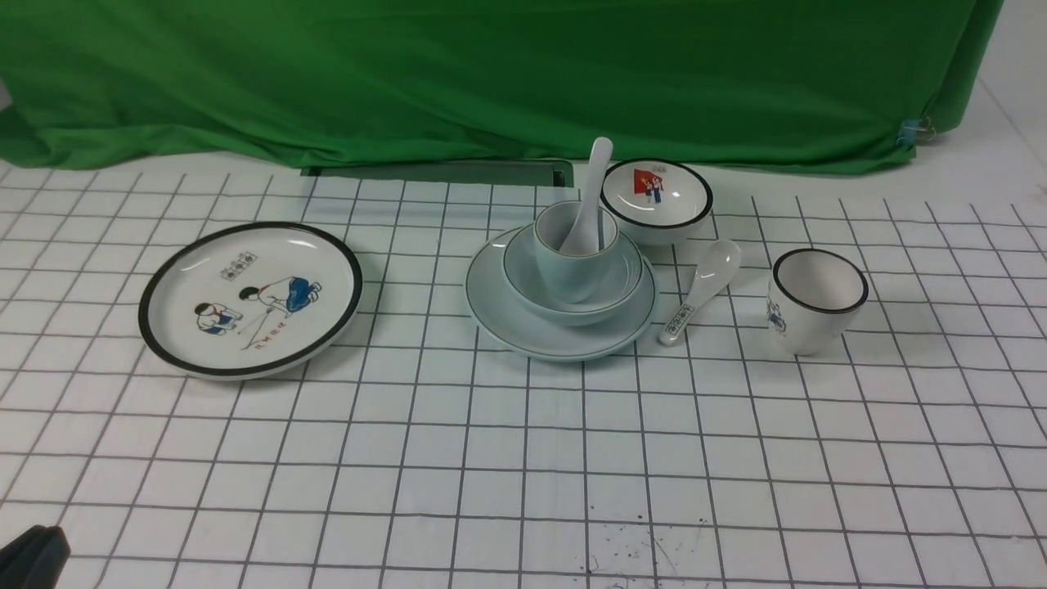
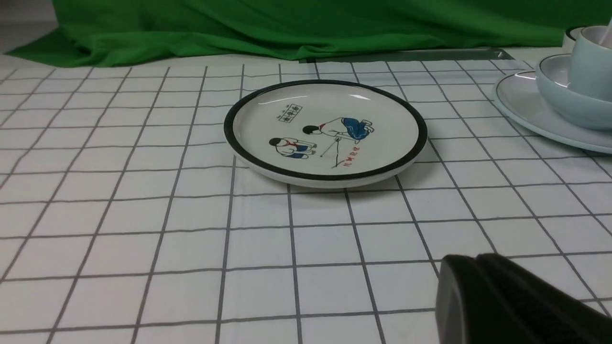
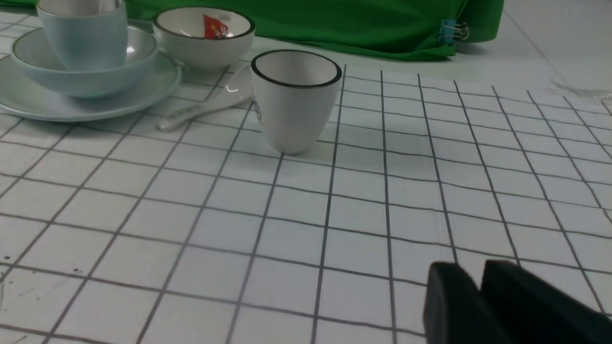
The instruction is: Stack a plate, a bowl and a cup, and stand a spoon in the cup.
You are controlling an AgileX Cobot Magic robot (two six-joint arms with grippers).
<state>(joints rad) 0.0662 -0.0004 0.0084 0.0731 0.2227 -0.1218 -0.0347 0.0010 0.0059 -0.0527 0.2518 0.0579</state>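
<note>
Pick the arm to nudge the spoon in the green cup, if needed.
Right, probably: the spoon sits right of centre; left pincer is parked far left, shut.

The black-rimmed plate (image 2: 325, 131) carried a small boxed block of dark characters above its two cartoon children and a slanting line of red characters below them; both were too small to read. The white spoon (image 1: 702, 288) on the cloth bore dark printed marks along its handle, also illegible. No other writing, number or brand showed on anything else
</note>
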